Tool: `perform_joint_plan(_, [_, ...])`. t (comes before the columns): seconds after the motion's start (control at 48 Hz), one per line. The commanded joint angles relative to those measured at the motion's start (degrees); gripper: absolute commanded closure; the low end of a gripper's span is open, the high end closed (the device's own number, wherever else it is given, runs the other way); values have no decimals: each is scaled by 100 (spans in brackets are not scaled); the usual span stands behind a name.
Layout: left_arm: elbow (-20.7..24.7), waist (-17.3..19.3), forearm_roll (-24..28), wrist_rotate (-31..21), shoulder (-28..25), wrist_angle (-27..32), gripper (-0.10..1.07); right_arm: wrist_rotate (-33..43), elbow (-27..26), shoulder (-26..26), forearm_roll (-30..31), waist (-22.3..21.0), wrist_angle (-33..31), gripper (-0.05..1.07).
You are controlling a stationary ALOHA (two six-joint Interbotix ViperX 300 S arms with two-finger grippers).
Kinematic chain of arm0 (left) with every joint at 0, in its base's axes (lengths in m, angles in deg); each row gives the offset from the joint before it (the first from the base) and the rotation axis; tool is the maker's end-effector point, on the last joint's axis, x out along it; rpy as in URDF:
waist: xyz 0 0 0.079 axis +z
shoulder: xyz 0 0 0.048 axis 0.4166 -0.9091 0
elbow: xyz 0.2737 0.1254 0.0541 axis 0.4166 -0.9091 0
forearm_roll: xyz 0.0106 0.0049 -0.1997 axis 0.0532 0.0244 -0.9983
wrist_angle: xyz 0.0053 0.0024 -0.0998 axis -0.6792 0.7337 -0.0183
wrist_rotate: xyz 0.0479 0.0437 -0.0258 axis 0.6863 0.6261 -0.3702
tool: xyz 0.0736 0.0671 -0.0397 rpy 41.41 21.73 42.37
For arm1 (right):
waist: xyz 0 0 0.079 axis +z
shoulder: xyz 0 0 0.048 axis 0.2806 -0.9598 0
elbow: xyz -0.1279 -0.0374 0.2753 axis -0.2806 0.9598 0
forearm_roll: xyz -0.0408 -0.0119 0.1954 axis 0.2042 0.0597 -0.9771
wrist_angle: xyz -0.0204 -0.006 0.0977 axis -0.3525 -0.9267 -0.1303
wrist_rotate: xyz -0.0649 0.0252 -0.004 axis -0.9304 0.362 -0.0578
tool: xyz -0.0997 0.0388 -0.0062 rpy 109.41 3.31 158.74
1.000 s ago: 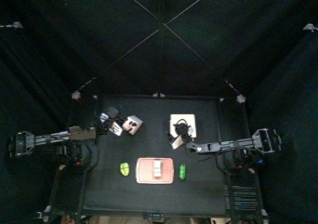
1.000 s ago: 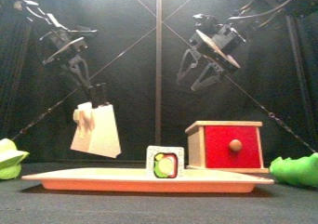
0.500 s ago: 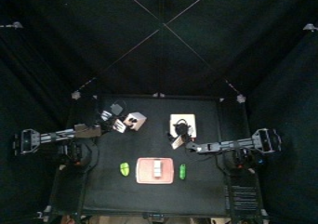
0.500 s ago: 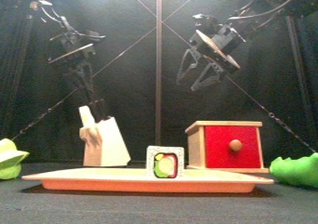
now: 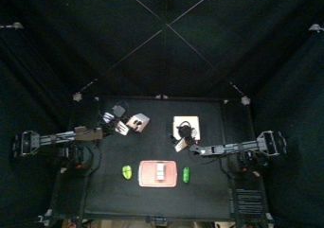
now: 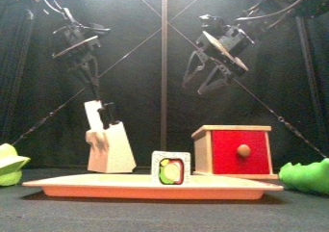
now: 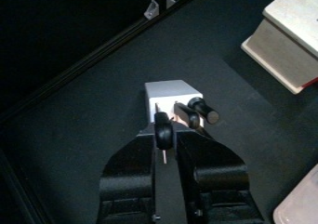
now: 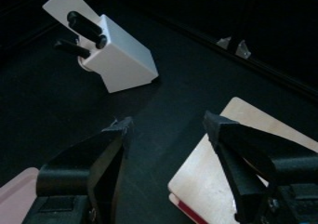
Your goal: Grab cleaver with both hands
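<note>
The white knife block [image 6: 113, 144] stands on the table at the left; it also shows in the top view [image 5: 135, 125] and the right wrist view [image 8: 118, 56]. A broad whitish blade, the cleaver [image 6: 92, 116], rises part way out of it. My left gripper [image 6: 92, 82] hangs right above the block, shut on a black knife handle [image 7: 163, 133]; a second handle [image 7: 198, 112] stays in the block. My right gripper [image 6: 206, 77] is open and empty, high above the red box [image 6: 236, 149], apart from the block.
A flat pink tray [image 6: 154, 186] with a sushi roll [image 6: 171, 167] lies at the front middle, also in the top view [image 5: 158, 173]. Green pieces [image 5: 127, 171] [image 5: 187, 174] flank it. The beige-topped red box [image 5: 187, 126] stands right of the block.
The knife block hung tilted in the air from my left gripper; it has come down and now stands upright on the table. The right arm has not moved.
</note>
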Motion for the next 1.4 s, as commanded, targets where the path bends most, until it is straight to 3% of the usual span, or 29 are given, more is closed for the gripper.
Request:
perform_joint_plan(0.0, [246, -176, 0, 0, 149, 132, 52, 9, -88, 79, 18, 0, -9, 9])
perform_joint_plan(0.354, [308, -809, 79, 18, 888, 932, 52, 9, -88, 79, 18, 18, 0, 9])
perform_joint_plan(0.979, [290, -2188, 0, 18, 1503, 958, 52, 0, -88, 79, -44, 35, -9, 9])
perform_joint_plan(1.125, [255, -2373, 0, 9, 1644, 958, 52, 0, -79, 79, -62, 44, 0, 9])
perform_joint_plan(1.271, [97, -2470, 18, 26, 1644, 712, 52, 0, -88, 79, -62, 53, 0, 9])
perform_joint_plan(1.375, [-149, -2505, 26, 9, 1591, -97, 52, 0, -79, 79, -53, 53, 0, 9])
